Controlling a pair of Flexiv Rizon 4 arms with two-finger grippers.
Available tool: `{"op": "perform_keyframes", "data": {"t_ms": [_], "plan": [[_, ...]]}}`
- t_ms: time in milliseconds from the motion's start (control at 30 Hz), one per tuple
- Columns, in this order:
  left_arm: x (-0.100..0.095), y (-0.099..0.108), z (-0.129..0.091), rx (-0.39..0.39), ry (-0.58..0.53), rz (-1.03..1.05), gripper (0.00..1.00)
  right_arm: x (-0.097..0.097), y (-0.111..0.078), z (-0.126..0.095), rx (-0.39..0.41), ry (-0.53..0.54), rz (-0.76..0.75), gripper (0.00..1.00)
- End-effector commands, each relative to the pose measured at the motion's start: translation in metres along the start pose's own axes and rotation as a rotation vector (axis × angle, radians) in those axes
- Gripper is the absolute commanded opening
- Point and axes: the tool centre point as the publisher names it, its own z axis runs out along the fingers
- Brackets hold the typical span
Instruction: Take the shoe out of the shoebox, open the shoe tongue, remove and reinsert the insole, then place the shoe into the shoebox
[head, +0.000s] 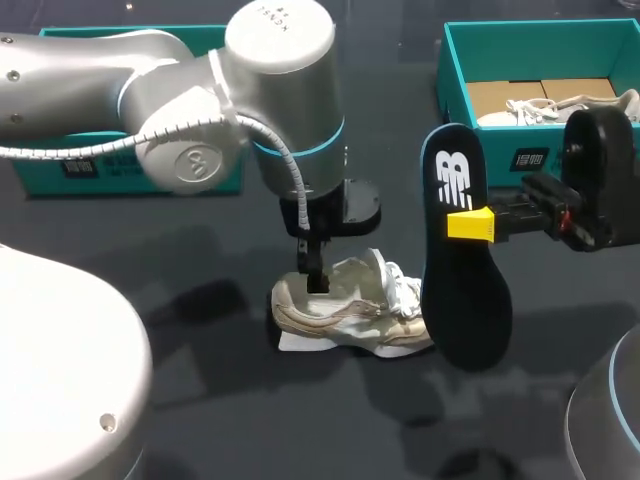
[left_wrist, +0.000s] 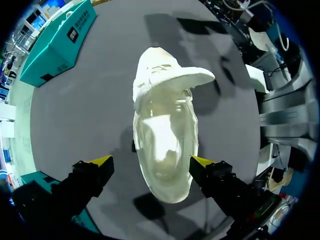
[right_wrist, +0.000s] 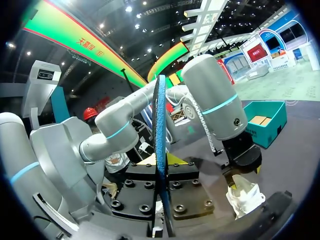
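**Insole out in our right gripper, shoe lying on the table under our left**

Our right gripper (head: 468, 225) is clamped on the black insole (head: 462, 270), a yellow-tipped finger pressed to each face about halfway along its length. The insole hangs in the air, clear of the table (head: 230, 420). Its long axis runs crosswise to the fingers. The narrower end, with the white logo, points up, and the broad forefoot end points down. In the right wrist view the insole (right_wrist: 160, 115) is seen edge-on, standing straight up between the closed fingers of the gripper (right_wrist: 162, 162).

The pale shoe (head: 350, 315) rests on its sole on the table, near the middle and just beside the insole's broad end. Its long axis runs side to side, with the heel toward our left and the toe toward our right. The tongue is pulled up and forward over loose laces. The white sole shows under the heel.

Our left gripper (head: 315, 270) hangs over the heel end, pointing down. In the left wrist view its fingers (left_wrist: 100, 162) stand apart, one on each side of the shoe (left_wrist: 165, 135), whose opening faces up at us. We cannot tell whether either tip touches it.

The teal shoebox (head: 455, 90) sits open at the far right, well apart from the shoe, and there is another pale shoe (head: 520, 110) inside. A second teal box (head: 60, 170) stands at the far left behind our left arm (head: 200, 100).
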Motion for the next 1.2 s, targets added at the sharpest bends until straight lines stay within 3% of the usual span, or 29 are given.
{"op": "perform_keyframes", "data": {"t_ms": [33, 433, 667, 767, 800, 933, 1067, 1200], "plan": [[-0.01, -0.014, 0.016, -0.02, 0.001, -0.013, 1.0, 0.008, -0.004, -0.001, -0.007, -0.107, 0.0, 0.0], [-0.022, -0.024, 0.057, -0.003, 0.027, -0.03, 1.0, 0.008, -0.004, -0.001, -0.007, -0.107, 0.0, 0.0], [-0.023, -0.025, 0.07, -0.028, 0.032, -0.047, 0.87, 0.008, -0.004, -0.001, -0.007, -0.107, 0.0, 0.0], [-0.02, -0.024, 0.073, -0.031, 0.037, -0.049, 0.68, 0.008, -0.004, -0.001, -0.007, -0.107, 0.0, 0.0], [-0.019, -0.024, 0.073, -0.032, 0.038, -0.049, 0.49, 0.008, -0.004, -0.001, -0.007, -0.107, 0.0, 0.0], [-0.016, -0.023, 0.076, -0.036, 0.046, -0.043, 0.34, 0.008, -0.004, -0.001, -0.007, -0.107, 0.0, 0.0], [-0.015, -0.02, 0.078, -0.04, 0.053, -0.045, 0.0, 0.008, -0.004, -0.001, -0.007, -0.107, 0.0, 0.0], [-0.012, -0.018, 0.075, -0.041, 0.055, -0.042, 0.0, 0.008, -0.004, -0.001, -0.007, -0.107, 0.0, 0.0]]}}
